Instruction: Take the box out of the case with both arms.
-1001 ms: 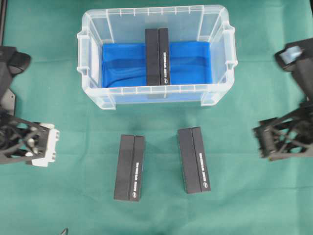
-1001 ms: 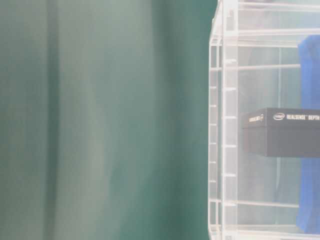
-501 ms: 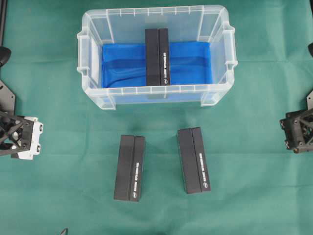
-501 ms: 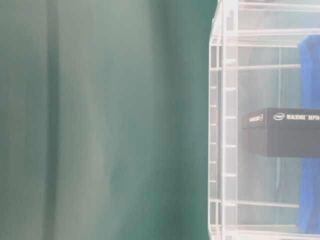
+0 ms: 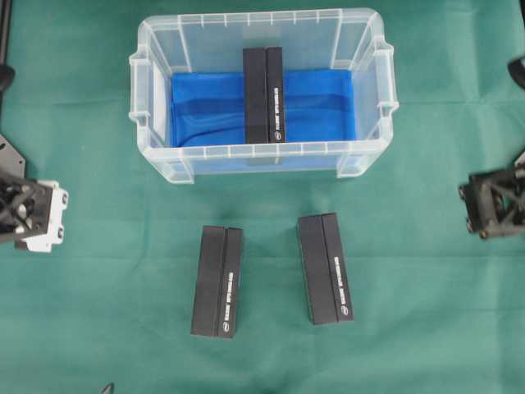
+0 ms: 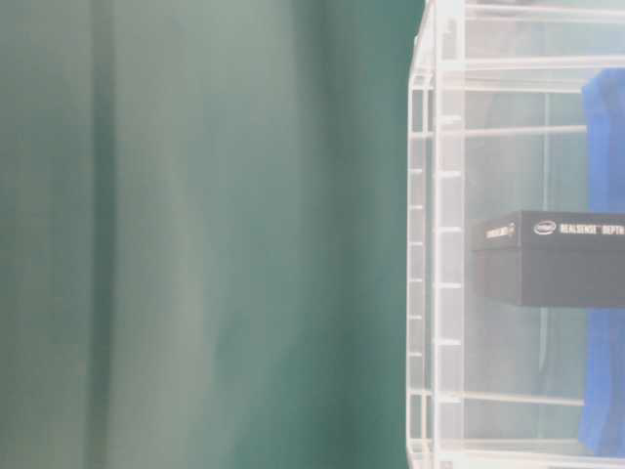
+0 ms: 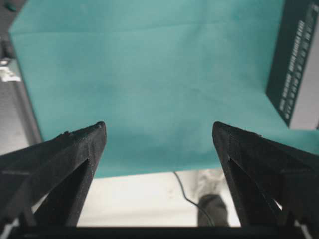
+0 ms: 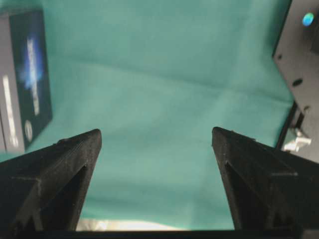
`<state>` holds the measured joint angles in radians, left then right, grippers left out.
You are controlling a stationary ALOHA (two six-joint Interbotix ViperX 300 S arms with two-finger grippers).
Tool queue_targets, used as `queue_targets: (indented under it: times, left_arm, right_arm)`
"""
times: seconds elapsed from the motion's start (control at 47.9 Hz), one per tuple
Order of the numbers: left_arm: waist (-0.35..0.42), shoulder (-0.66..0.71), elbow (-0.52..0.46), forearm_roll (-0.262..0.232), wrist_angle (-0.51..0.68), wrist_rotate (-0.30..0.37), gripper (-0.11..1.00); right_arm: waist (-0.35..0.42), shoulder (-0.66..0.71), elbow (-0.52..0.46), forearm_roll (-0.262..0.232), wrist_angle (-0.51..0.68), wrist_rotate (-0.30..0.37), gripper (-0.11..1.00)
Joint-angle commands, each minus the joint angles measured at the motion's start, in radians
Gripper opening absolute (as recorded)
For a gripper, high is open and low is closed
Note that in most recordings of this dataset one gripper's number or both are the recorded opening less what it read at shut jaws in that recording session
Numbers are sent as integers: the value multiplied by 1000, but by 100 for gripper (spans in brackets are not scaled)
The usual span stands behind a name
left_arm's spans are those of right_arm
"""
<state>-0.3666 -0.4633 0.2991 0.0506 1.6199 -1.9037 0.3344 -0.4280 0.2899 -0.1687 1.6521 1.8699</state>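
The left gripper has its jaws spread wide with nothing between them, and below it green cloth shows. The right gripper is also spread wide and empty. In the overhead view both have drawn outward over the last second: the left gripper now sits at the far left edge of the table, and the right gripper at the far right edge, both more outside the picture than a second ago. I judge that the arms are pulling back after putting a box down, so one more removal is left.

The box of the task is still inside the case, standing on the blue liner in the middle, close to the near wall. Two similar black boxes lie outside on the cloth, near the front: the left black box and the right black box, a little apart. Nothing stands between the grippers and the case; only its high walls demand a reach from above.
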Motion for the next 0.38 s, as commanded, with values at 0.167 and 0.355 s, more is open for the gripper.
queue_targets:
  times: [0.167, 0.355]
  left_arm:
    - [123, -34, 6, 5, 5, 114, 91]
    - [275, -41, 11, 5, 8, 276, 91]
  right_arm:
    - [-156, -54, 14, -8, -3, -153, 89]
    - [-307, -80, 37, -9, -5, -291, 89]
